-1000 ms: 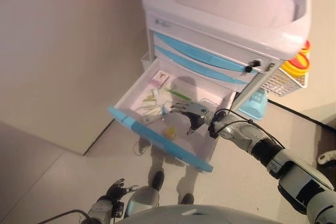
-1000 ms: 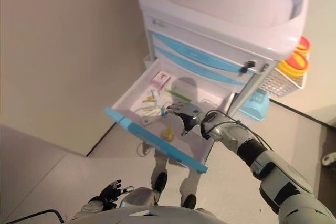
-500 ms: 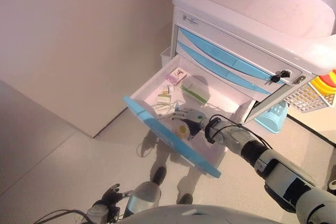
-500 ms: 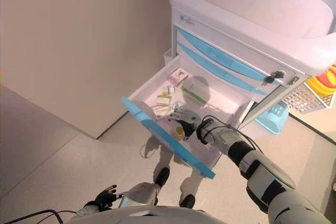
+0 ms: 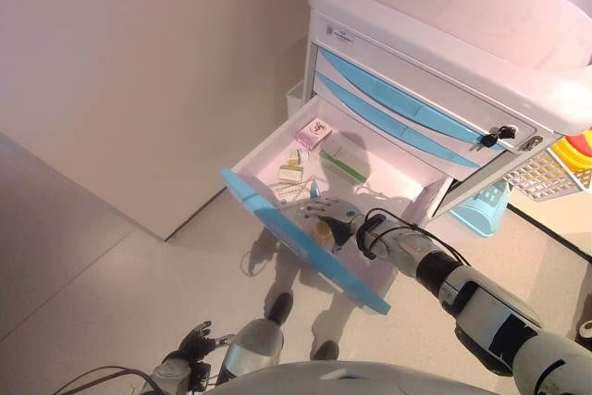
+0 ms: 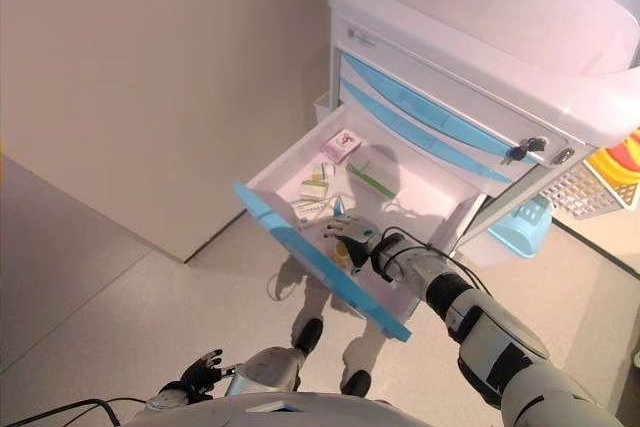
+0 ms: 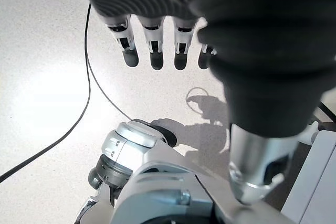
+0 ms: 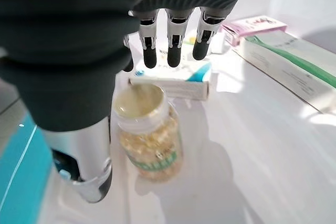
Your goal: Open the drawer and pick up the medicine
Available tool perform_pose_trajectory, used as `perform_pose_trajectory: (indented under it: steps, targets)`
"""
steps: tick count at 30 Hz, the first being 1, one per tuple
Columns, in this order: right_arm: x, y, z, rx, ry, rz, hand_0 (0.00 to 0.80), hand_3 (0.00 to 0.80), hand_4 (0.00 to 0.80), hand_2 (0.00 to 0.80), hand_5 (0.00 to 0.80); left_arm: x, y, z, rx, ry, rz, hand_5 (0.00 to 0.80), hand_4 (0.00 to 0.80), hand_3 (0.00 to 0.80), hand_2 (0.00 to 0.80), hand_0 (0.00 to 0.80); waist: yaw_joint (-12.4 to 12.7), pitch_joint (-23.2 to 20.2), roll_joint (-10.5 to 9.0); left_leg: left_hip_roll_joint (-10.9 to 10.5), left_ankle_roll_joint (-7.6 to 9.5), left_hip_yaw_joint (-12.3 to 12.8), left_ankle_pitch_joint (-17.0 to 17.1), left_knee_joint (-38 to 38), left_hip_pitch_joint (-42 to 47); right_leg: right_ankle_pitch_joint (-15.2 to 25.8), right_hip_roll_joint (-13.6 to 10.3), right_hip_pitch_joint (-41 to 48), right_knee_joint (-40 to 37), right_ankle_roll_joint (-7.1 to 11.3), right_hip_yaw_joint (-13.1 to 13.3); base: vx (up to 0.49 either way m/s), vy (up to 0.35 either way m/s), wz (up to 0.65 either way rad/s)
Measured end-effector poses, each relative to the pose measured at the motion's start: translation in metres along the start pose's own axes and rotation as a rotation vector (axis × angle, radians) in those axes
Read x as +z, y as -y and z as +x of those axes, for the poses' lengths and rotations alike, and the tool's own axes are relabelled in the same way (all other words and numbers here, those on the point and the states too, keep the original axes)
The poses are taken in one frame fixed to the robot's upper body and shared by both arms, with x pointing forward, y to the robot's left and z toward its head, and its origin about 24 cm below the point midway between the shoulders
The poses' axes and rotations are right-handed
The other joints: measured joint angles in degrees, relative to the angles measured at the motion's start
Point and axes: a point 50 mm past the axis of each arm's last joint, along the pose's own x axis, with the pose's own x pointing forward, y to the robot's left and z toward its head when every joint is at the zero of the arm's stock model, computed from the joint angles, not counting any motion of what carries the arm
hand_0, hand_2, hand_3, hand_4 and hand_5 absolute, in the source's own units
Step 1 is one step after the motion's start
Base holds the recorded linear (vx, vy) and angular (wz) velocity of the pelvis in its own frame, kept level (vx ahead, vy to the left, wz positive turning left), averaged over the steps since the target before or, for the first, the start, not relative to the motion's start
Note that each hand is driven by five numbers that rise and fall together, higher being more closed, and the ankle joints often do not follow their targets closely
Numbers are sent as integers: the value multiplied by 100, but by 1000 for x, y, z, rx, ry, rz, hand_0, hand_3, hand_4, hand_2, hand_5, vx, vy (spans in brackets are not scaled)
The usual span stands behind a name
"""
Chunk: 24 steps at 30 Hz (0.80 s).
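The cart's lowest drawer [image 5: 277, 227], white with a blue front, stands pulled out. Near its front a small clear medicine bottle [image 8: 149, 135] of yellow capsules stands upright [image 5: 321, 230]. My right hand [image 5: 339, 216] reaches into the drawer and hovers open right over the bottle, its fingers [image 8: 173, 45] straight past the cap and its thumb [image 8: 86, 177] down beside the bottle. I see no contact with the bottle. My left hand [image 5: 190, 349] hangs open low above the floor, its fingers [image 7: 152, 48] relaxed.
Also in the drawer are a pink box [image 5: 314, 132], a long green-and-white box [image 5: 342, 164], a small green box [image 5: 291, 173] and a blue-and-white box [image 8: 170, 83]. Closed blue drawers [image 5: 398, 104] sit above. A wire basket [image 5: 546, 178] and a light blue bin [image 5: 486, 205] hang on the cart's right.
The camera has shifted, moving the cart rightwards in view. My right hand has sunk lower towards the drawer's front, down over the bottle. The left hand has stayed put.
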Motion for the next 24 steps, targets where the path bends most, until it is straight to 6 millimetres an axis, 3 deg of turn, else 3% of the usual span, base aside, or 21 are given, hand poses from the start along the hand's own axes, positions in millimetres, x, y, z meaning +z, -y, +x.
perform_pose_trajectory:
  steps: [2,24]
  targets:
    - [-1,-1,0,5,-11,1,800,800,800,800,800,0,0,0,0,0,0,0,0,0,0,0,2,3,5,1,0,-1,0,0,0,0,0,0,0,0,-1,0,0,0]
    - [-1,-2,2,-49,-24,-23,800,800,800,800,800,1,-2,0,3,3,4,0,0,0,0,0,-25,15,19,6,-22,-6,17,0,-88,0,4,-92,0,1,-4,0,0,0]
